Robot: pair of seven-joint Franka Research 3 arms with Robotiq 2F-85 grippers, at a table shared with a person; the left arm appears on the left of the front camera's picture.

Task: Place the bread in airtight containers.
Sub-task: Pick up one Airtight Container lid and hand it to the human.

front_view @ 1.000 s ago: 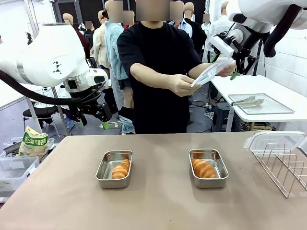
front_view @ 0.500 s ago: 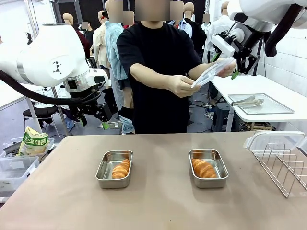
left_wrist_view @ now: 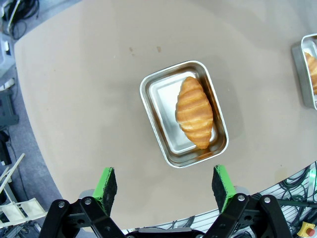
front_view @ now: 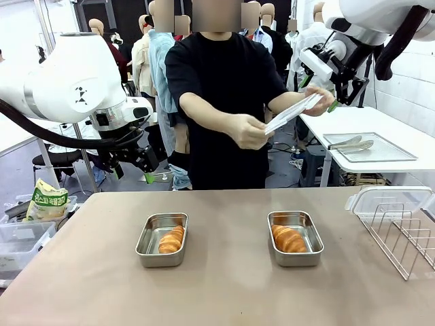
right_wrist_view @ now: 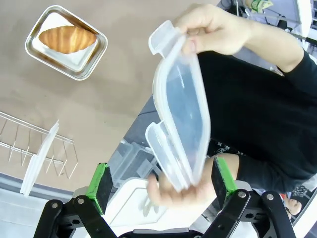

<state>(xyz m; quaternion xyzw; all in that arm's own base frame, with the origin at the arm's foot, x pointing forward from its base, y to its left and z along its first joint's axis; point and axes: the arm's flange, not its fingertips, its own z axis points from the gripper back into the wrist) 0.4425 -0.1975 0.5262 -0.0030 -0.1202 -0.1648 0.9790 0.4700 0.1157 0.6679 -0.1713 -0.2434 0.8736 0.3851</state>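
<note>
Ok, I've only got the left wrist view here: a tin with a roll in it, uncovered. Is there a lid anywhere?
Observer: Yes. The person across the table holds a clear lid in both hands, at chest height.
Reviewer: Has the right gripper taken it?
Observer: No. Its jaws stand open with the lid's end between them; the hands alone grip it.
Reviewer: Anything else on the table?
Observer: A wire rack at the robot's right end.
</note>
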